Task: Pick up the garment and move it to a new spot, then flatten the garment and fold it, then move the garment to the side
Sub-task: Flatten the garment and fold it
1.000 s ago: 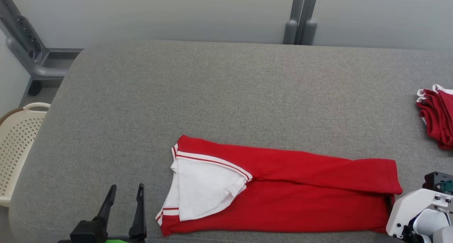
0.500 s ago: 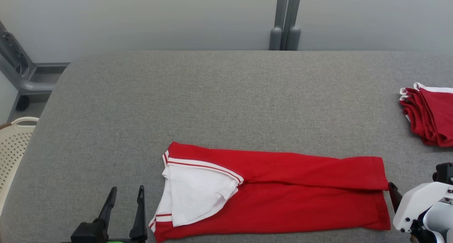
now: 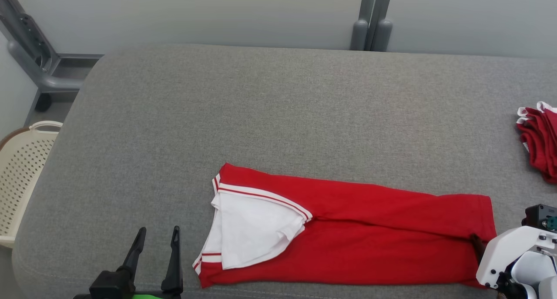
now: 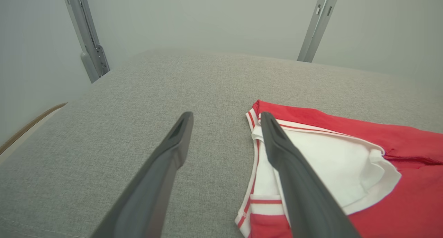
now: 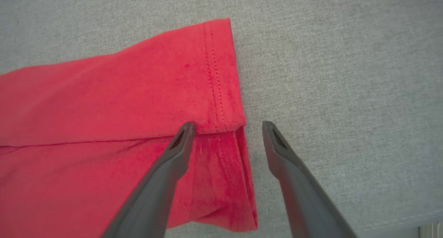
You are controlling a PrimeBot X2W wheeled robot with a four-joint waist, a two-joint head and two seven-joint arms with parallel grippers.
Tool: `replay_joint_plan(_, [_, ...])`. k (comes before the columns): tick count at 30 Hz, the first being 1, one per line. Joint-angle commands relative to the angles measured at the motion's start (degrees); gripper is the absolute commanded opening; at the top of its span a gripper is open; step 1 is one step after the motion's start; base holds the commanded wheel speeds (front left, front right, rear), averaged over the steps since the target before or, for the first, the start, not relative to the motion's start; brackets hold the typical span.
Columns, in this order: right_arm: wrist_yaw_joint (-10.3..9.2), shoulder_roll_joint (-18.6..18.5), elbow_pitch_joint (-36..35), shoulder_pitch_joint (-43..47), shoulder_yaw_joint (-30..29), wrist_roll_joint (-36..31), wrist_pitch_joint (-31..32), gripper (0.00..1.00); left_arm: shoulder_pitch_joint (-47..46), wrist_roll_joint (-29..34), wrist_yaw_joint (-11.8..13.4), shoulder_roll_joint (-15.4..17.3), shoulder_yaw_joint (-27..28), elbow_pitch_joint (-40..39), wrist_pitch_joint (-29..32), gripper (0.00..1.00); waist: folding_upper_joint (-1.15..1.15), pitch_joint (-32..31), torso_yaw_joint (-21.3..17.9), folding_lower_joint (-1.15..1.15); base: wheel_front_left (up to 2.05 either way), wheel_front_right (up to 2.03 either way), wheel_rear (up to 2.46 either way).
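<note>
The garment (image 3: pixel 370 229) is a red shirt with a white inner panel and striped trim. It lies folded into a long strip along the near side of the grey padded table (image 3: pixel 261 107). My left gripper (image 3: pixel 158 230) stands open just left of the striped end, holding nothing. In the left wrist view the left gripper (image 4: pixel 225 115) has its right finger over the white trim of the garment (image 4: pixel 346 155). My right gripper (image 5: pixel 228 124) is open and straddles the hemmed right end of the garment (image 5: pixel 121 92), one finger over the cloth and one over bare table.
A stack of folded red clothes (image 3: pixel 539 142) sits at the table's right edge. A cream perforated basket (image 3: pixel 21 173) stands beyond the left edge. Grey posts (image 3: pixel 372 25) and a metal frame (image 3: pixel 30 51) stand behind the table against the pale wall.
The head camera swung, shifting the whole picture. My right gripper barely moved. The left gripper and the garment stayed put.
</note>
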Motion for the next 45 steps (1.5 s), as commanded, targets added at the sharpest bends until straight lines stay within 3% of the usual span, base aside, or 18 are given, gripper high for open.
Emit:
replay_joint_plan(1, [-0.06,-0.18,0.31,-0.59,-0.23,-0.28,-0.43,1.0,-0.69,-0.09,-0.08,0.05,0.13,-0.02,-0.19,1.0,0.0,0.34,0.36,0.0,0.0,0.0,0.0])
replay_joint_plan(26, [-0.02,0.07,8.43,-3.85,0.25,-0.41,-0.52,1.0,-1.22,0.35,-0.22,0.05,-0.53,0.11,-0.19,1.0,0.0,1.98,1.94,0.0,0.0,0.0,0.0])
replay_joint_plan(39, [-0.03,-0.05,7.38,-2.29,0.33,0.04,0.56,1.0,-0.62,0.42,-0.27,0.05,-0.18,0.29,-0.19,1.0,0.0,1.19,0.97,0.0,0.0,0.0,0.0])
replay_joint_plan(45, [-0.04,-0.13,2.88,-0.59,1.09,0.95,2.29,1.0,-0.43,0.41,-0.26,0.05,0.26,0.57,-0.19,1.0,0.0,0.36,0.24,0.0,0.0,0.0,0.0])
